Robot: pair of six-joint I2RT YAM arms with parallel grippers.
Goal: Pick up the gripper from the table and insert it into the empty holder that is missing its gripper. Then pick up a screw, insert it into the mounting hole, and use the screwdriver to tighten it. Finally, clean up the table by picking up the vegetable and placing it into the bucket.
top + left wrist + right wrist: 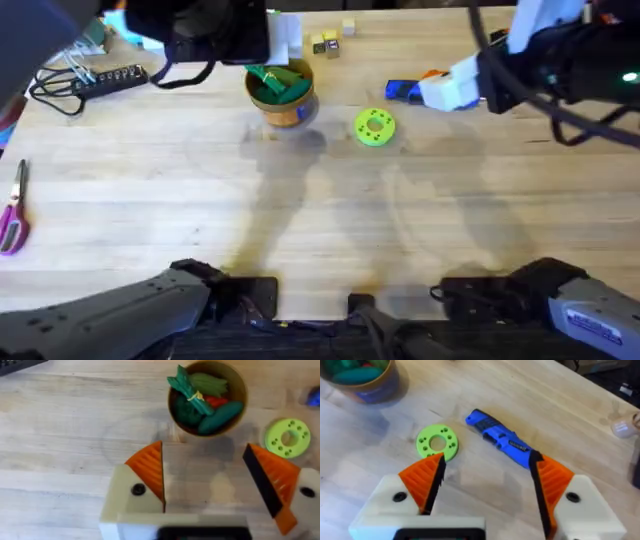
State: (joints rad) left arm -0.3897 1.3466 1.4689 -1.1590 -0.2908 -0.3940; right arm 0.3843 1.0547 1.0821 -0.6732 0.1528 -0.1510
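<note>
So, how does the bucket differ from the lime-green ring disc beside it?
The bucket is a deep orange-brown tub with a tan rim, while the lime-green disc is flat, with a centre hole and small holes around it. The bucket holds toy vegetables, among them a dark-green leafy one; the disc holds nothing. In the overhead view the bucket looks wider than the disc. Both are round and stand apart on the wooden table.

The screwdriver (404,91) is half covered in the overhead view by the right gripper's white fingers (452,88), and its tip is hidden behind an orange pad (555,480) in the right wrist view. The bucket (362,380) is cut off there at the edge. The scissors (13,212) are clipped by the overhead frame's border.
</note>
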